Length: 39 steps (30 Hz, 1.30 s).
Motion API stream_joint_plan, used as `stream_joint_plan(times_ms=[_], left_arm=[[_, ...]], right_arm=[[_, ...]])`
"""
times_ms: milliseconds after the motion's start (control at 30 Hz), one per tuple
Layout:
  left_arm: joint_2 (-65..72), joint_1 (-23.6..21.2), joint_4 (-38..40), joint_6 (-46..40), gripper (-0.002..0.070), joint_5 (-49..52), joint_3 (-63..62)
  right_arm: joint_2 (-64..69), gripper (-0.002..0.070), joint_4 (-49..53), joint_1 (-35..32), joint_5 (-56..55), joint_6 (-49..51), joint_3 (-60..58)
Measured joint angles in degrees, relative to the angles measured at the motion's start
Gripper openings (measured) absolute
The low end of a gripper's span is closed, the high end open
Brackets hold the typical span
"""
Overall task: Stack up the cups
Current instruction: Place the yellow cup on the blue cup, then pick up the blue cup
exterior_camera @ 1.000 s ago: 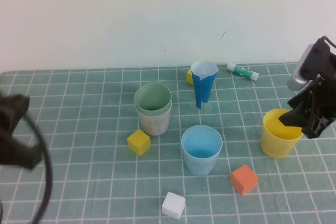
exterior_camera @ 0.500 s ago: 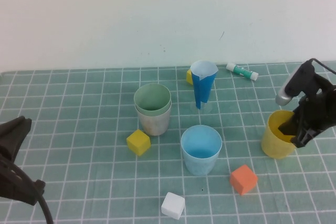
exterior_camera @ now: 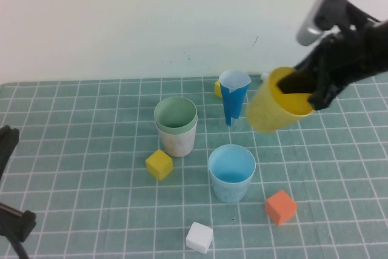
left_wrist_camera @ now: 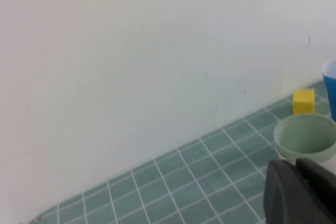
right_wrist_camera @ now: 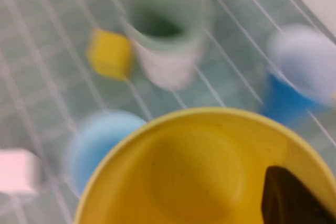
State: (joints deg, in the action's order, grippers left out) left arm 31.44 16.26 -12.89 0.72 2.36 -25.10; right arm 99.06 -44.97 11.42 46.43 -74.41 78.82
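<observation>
- The right gripper (exterior_camera: 310, 92) is up in the air at about 2 o'clock on the mat, clamped on the rim of the yellow cup (exterior_camera: 274, 108), one finger (right_wrist_camera: 286, 202) inside the wall and the other outside.
- The yellow cup hangs tilted, mouth turned toward the gripper, clear of the mat and just beside the paper cone (exterior_camera: 233, 96) (which is no part of the stack).
- Below it, toward 6 o'clock, the blue cup (exterior_camera: 231, 172) stands upright and empty; at 9 o'clock of that the green cup (exterior_camera: 176, 117) already sits nested in the white cup (exterior_camera: 176, 141).
- The left gripper (left_wrist_camera: 302, 192) is parked high at the mat's 8 o'clock edge, closed on nothing, well apart from the cups.
- Risks, as I judge them:
  - A pinch on one thin wall is a weak hold; the tilted cup may swing or slip out on the way.
  - The cone is close, so a low sideways pass could knock it over.
  - If the cup comes down tilted or off centre, its base may catch a rim and tip the light cup beneath instead of sliding in.
  - The yellow cube (exterior_camera: 159, 164) and orange cube (exterior_camera: 280, 206) lie near the cups and could be nudged.
</observation>
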Motion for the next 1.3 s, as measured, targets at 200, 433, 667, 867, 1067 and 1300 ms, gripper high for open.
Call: stream_joint_plan(times_ms=[200, 433, 667, 867, 1067, 1300], left_arm=[[-1.4, 0.0, 0.0, 0.2, -0.0001, 0.1, 0.0], [-1.4, 0.0, 0.0, 1.6, -0.0001, 0.2, 0.0], [-1.4, 0.0, 0.0, 2.0, -0.0001, 0.2, 0.0], [-1.4, 0.0, -0.1, 2.7, -0.0001, 0.2, 0.0], [-1.4, 0.0, -0.1, 2.7, -0.0001, 0.2, 0.0], [-1.4, 0.0, -0.3, 2.7, -0.0001, 0.2, 0.0]], right_arm=[[1.9, 0.0031, 8.8, 8.9, 0.2, 8.0, 3.0], [7.0, 0.0031, 14.5, 12.1, -1.4, 9.8, 3.1], [10.0, 0.0067, 14.8, 12.1, -5.5, 9.8, 3.2], [11.7, 0.0324, 13.3, 12.1, -5.6, 9.8, 3.5], [13.7, 0.0398, 11.2, 12.1, -4.5, 9.8, 3.5], [18.8, 0.0337, 9.8, 12.1, -2.7, 9.8, 3.5]])
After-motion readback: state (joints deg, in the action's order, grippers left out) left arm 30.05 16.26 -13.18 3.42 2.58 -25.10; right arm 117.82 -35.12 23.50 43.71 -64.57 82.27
